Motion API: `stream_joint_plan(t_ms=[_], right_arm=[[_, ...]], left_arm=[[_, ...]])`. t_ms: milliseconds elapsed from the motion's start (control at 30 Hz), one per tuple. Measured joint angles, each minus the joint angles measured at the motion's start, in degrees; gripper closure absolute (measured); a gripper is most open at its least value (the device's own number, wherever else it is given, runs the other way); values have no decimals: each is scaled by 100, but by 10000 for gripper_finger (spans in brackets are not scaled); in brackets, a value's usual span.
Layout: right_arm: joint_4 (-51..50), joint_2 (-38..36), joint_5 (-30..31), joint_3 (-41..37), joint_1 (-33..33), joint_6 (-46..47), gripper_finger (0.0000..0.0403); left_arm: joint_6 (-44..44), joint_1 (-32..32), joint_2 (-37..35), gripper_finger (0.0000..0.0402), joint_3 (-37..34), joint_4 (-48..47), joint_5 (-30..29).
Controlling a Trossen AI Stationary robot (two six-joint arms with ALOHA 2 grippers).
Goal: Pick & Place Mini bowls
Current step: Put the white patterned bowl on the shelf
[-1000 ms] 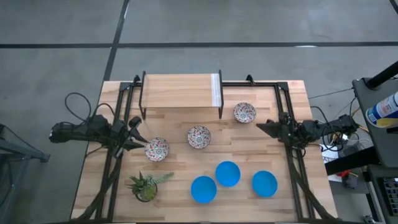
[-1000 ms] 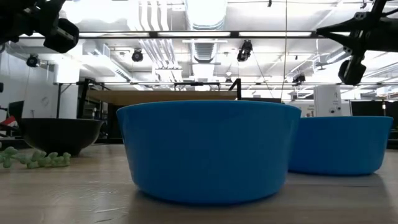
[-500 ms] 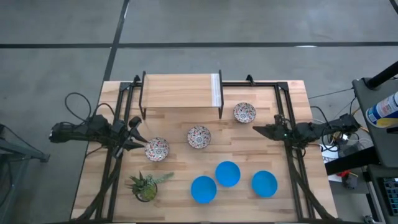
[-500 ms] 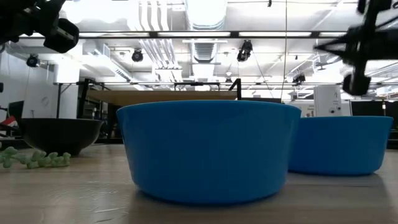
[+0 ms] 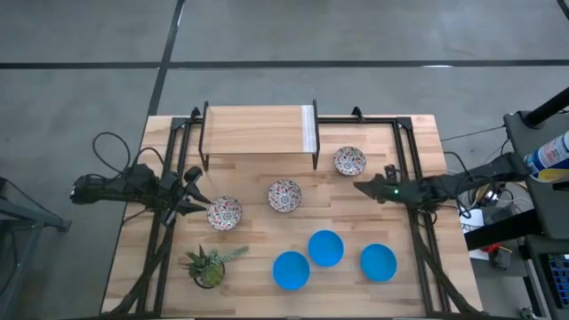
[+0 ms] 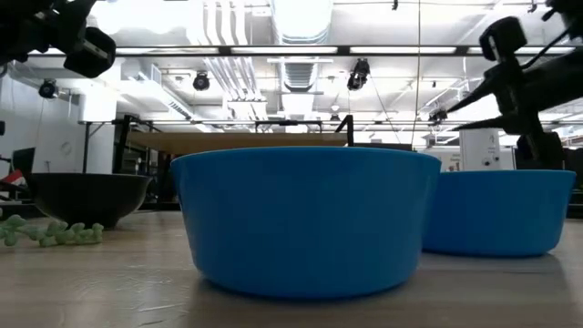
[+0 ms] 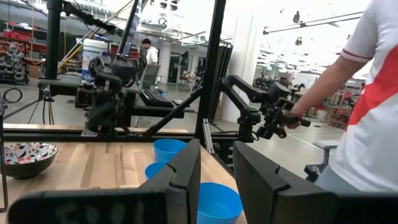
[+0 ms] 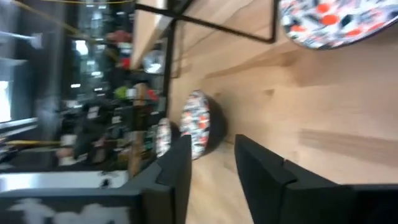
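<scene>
The pale wooden plank table [image 5: 258, 222] carries everything, and on it a raised wooden shelf on a dark metal frame [image 5: 258, 132] stands at the far middle with nothing on top. Judging by that, no placing is done yet: all six bowls sit loose on the tabletop.

The left arm waits at the table's left edge, its left gripper [image 5: 197, 201] just beside one bowl, fingers parted a little and holding nothing. The right gripper [image 5: 358, 187] reaches in from the right edge, pointing toward the bowls; its fingers are also slightly apart and empty.

Three plain bright blue round bowls lie along the near side: the blue bowl on the left [image 5: 291, 270], the middle blue bowl [image 5: 325, 248] just beside it, and the blue bowl on the right [image 5: 378, 262] a little apart. Three white bowls with a red-and-dark pattern lie farther back: the patterned bowl nearest the shelf [image 5: 349, 161], just beyond the right gripper's tips, the central patterned bowl [image 5: 284, 196], and the patterned bowl by the left gripper [image 5: 224, 213].

A small green potted plant [image 5: 210, 265] stands near the left front.

My judgement: the task is at its start, with the first grasp not yet made.
</scene>
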Motion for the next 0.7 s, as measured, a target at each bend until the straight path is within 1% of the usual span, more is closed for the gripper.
stream_joint_plan(t_ms=[100, 233, 333, 433, 533, 600, 700], right_arm=[[-287, 410, -4, 318, -113, 289, 263], [-722, 890, -15, 864, -310, 386, 261], [-1348, 1253, -172, 1404, -471, 428, 269], [-2293, 1570, -324, 2024, -666, 371, 279], [-3376, 1847, -502, 2618, -903, 180, 285], [-3897, 2029, -826, 2931, -1130, -23, 286], [-4149, 2297, -1516, 3282, -1538, -1039, 281]], left_arm=[[0, 0, 0, 312, 0, 0, 0], [0, 1, 0, 312, 0, -1, 0], [0, 0, 0, 312, -1, -3, 0], [0, 2, 0, 312, 0, -7, 0], [0, 0, 0, 312, 0, -7, -2], [0, 0, 0, 312, 0, -9, -1], [0, 0, 0, 312, -1, -9, 0]])
